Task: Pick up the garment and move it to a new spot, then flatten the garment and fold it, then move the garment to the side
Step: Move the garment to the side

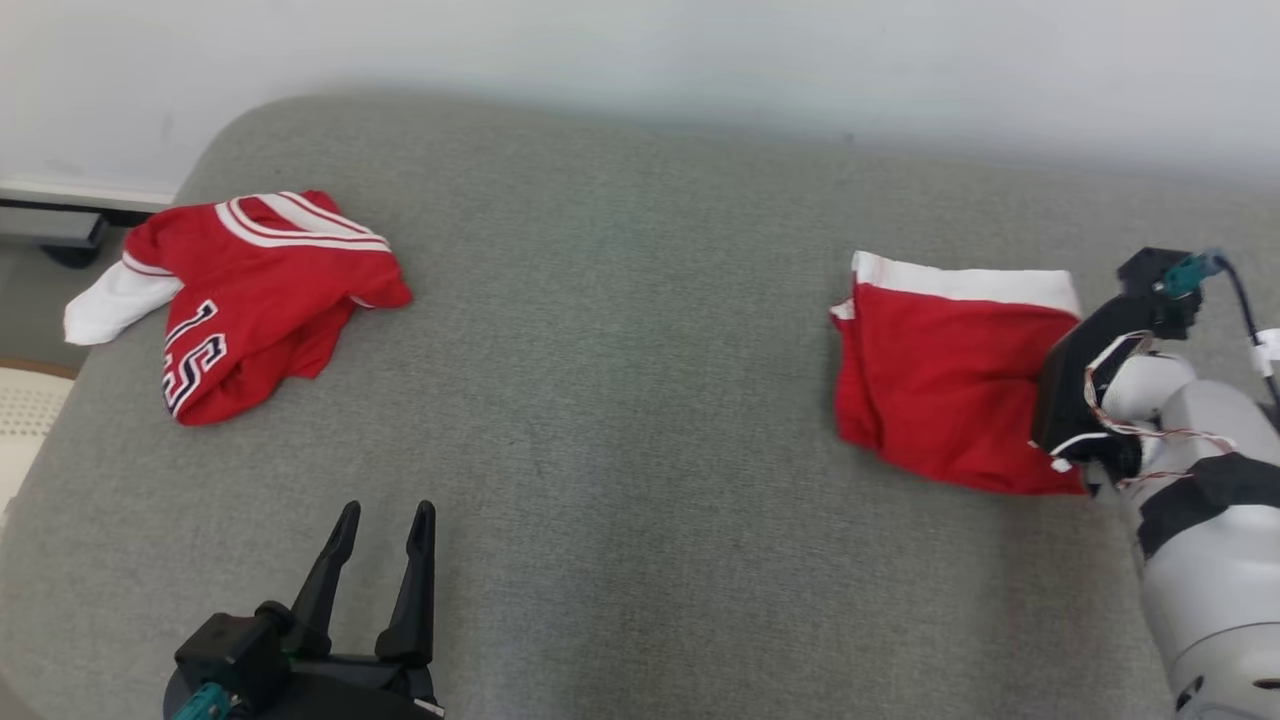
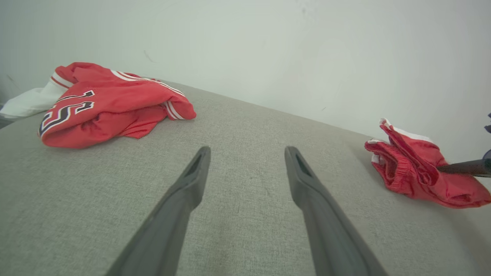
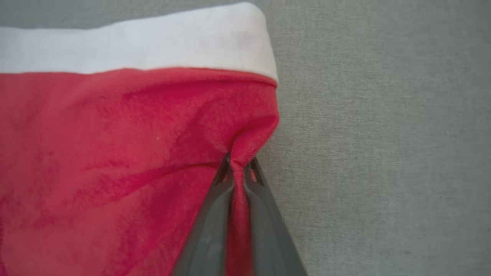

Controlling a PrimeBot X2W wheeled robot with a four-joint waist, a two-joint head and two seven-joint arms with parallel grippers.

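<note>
The garment (image 1: 940, 380) is red with a white band and lies folded at the right of the grey cushion (image 1: 640, 450). My right gripper (image 1: 1062, 405) comes down on its right edge. In the right wrist view the right gripper (image 3: 238, 168) is shut on a pinched ridge of the garment's (image 3: 115, 153) red cloth, just below the white band. The left wrist view shows one of the right gripper's dark fingers (image 2: 464, 167) against the garment (image 2: 414, 180). My left gripper (image 1: 386, 515) stands open over bare cushion at the lower left, its fingers (image 2: 191, 184) spread with nothing between them.
A crumpled red jersey (image 1: 260, 290) with white stripes and a number lies at the cushion's far left corner, one white sleeve hanging over the edge. A pale wall (image 1: 640, 50) stands right behind the cushion. A pale perforated object (image 1: 25, 410) sits beside the left edge.
</note>
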